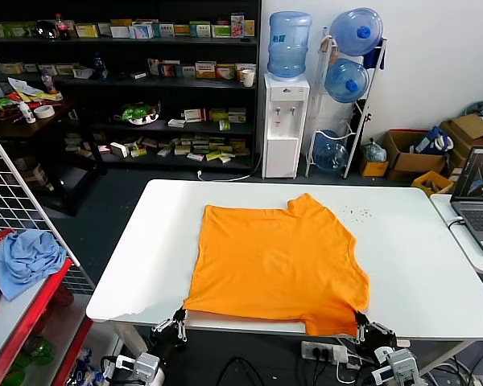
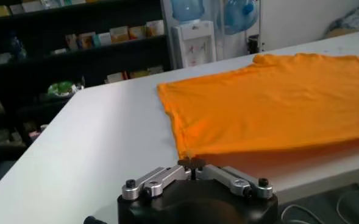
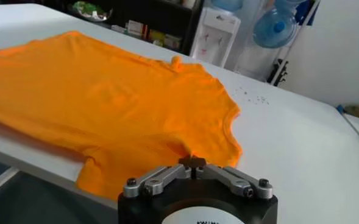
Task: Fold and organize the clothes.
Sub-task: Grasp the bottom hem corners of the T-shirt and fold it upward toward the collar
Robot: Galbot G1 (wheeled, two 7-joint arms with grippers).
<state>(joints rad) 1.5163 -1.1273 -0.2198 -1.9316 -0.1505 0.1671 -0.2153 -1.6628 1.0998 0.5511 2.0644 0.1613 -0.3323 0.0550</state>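
An orange T-shirt (image 1: 278, 265) lies spread on the white table (image 1: 419, 265), its near hem at the front edge. The left gripper (image 1: 179, 315) pinches the shirt's near left corner, the right gripper (image 1: 362, 320) its near right corner (both clamped). Beyond the table stand a water dispenser (image 1: 285, 121) and stocked shelves (image 1: 145, 80); a laptop (image 1: 479, 197) sits right. Only the head view shows a blue cloth (image 1: 26, 259) left.

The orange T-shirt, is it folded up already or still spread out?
Mostly spread: the orange T-shirt lies flat on the white table, its near edge overhanging.
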